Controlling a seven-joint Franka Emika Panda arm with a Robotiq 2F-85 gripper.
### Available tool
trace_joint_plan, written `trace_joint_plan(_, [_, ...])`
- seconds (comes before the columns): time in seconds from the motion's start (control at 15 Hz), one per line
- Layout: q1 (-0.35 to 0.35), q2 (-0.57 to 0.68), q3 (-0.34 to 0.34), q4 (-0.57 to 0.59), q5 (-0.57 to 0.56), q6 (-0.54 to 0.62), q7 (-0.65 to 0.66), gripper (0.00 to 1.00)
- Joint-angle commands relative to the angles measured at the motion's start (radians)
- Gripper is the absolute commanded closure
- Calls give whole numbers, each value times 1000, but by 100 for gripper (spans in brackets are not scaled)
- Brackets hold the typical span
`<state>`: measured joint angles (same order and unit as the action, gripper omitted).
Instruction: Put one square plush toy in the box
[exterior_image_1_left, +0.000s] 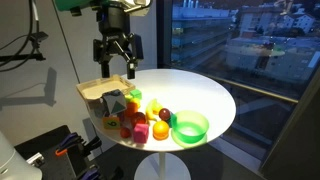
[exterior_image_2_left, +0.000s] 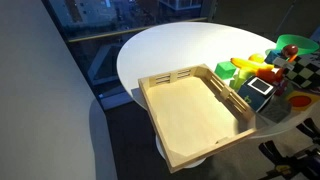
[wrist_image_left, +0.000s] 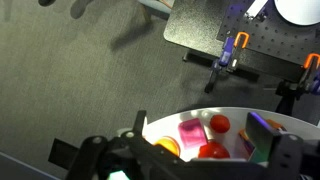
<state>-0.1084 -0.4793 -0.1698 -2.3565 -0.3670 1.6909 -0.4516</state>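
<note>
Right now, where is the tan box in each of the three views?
In an exterior view: box at the table's left edge.
In an exterior view: box fills the centre.
Wrist view: not in it.
Shared landmark: round white table.

The box (exterior_image_2_left: 195, 118), shallow and light tan, lies flat and empty. Coloured square toys (exterior_image_2_left: 226, 70) cluster just beside its far wall.

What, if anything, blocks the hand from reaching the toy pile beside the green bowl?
Probably nothing: the hand hangs open above the toy pile, which lies uncovered between the box and green bowl, so yes, likely.
</note>
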Motion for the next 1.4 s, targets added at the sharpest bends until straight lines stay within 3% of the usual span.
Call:
trace_joint_plan(0.0, [11,-1,-9,3,-3,-3,4,0])
trace_joint_plan(1.33, [39,-17,-10,1,44,22,-12,0])
